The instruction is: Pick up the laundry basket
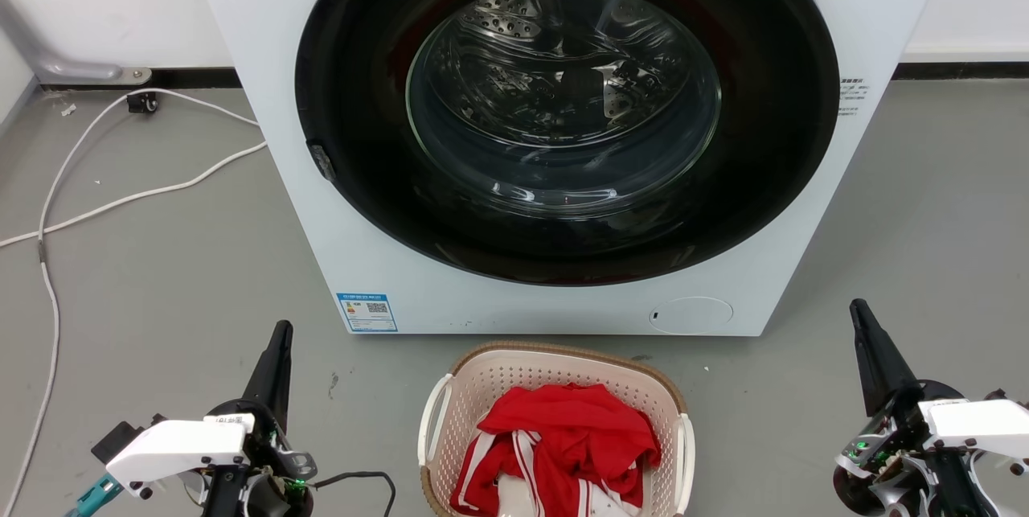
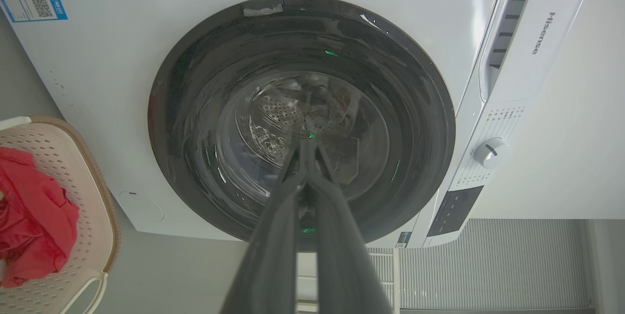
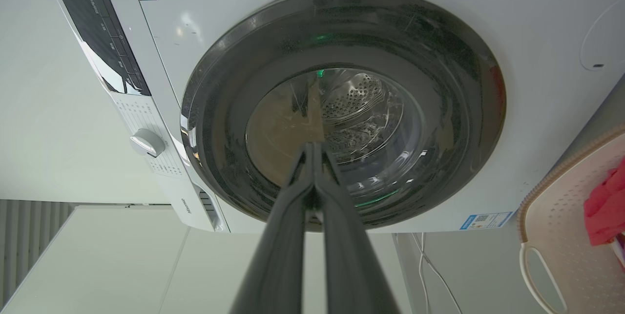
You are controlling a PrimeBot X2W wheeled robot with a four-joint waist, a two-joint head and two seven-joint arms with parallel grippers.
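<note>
The laundry basket [image 1: 482,376] stands on the floor right in front of the washer, cream-white and perforated, with a brown rim and white side handles. Red and white clothes [image 1: 563,441] lie inside it. My left gripper [image 1: 280,334] hovers to the basket's left, shut and holding nothing. To the basket's right my right gripper [image 1: 858,310] is likewise shut and empty. Both point toward the washer and are well apart from the basket. A piece of the laundry basket [image 2: 83,177] sits at the left wrist view's left edge, and the laundry basket [image 3: 556,221] appears at the right wrist view's right edge.
A white front-loading washer [image 1: 370,203] with a shut dark glass door [image 1: 563,107] fills the space behind the basket. White cables [image 1: 120,195] trail over the grey floor at the left. A wall runs behind.
</note>
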